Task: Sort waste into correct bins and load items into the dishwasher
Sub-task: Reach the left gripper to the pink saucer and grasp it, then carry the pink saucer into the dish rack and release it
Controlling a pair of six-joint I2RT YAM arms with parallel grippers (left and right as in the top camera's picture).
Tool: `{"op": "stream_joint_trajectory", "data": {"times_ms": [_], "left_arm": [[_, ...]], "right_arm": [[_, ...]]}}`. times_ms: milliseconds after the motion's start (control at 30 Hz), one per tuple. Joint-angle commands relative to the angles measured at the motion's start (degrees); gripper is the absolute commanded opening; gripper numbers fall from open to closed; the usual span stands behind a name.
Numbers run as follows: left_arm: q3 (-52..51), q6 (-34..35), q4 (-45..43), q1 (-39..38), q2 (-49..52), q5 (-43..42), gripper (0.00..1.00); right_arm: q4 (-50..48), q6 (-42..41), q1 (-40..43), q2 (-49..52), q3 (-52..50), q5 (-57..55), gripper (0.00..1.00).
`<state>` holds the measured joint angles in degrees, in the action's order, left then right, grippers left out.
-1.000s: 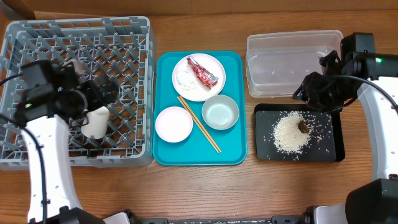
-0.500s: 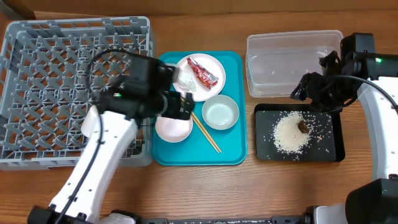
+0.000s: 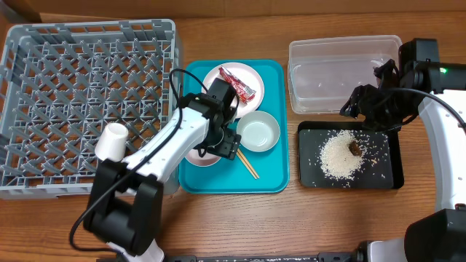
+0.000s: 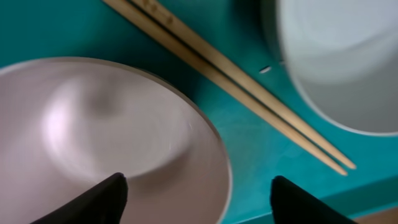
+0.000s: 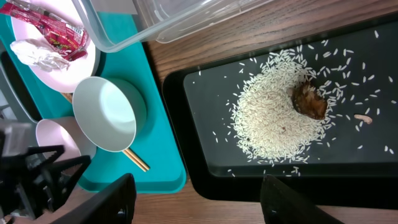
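**Left end effector over pink bowl; right over rice tray**

Left end effector (image 4: 199, 200): fingers spread wide, low over the teal tray (image 3: 269, 178). The right-hand rim of the pale pink bowl (image 4: 106, 124) lies between the fingertips, one tip over the bowl's inside, the other over the tray. Contact with the bowl: cannot tell from the wrist view, which is blurred.

The wooden chopsticks (image 4: 236, 84) lie together on the tray, running diagonally between the pink bowl and the grey bowl (image 3: 258, 131). Both bowls sit upright in the near half of the tray.

The white plate (image 3: 251, 76) is at the tray's far side. It carries the red foil wrapper (image 3: 237, 84) and, beside it, the white paper wad (image 5: 34, 53).

The white cup (image 3: 111, 140) stands inside the grey dish rack (image 3: 44, 44), near its front wall. The rack is at the left of the bench (image 3: 328, 218).

Right end effector (image 5: 199, 199): fingers apart, holding nothing, above the far edge of the black tray (image 3: 386, 175). The rice grains (image 3: 341, 154) form a heap in the tray with scattered strays, and the brown lump (image 5: 309, 101) rests on the heap's right side. The clear tub (image 3: 342, 73) sits just beyond the black tray.
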<state>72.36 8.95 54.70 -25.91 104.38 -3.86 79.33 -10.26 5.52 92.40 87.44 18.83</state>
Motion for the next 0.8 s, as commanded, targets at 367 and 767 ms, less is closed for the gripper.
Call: {"op": "stream_joint_trajectory", "data": {"times_ms": [367,767], "left_arm": [[1.8,0.0,0.6,-0.4,3.7,-0.7,0.04],[18.0,0.3,9.8,0.2,-0.5,-0.6,0.04]], "right_arm": [[0.4,0.3,-0.1,-1.9,1.9,-0.4,0.66],[0.8,0.3,-0.1,-1.9,1.9,-0.4,0.66]]}}
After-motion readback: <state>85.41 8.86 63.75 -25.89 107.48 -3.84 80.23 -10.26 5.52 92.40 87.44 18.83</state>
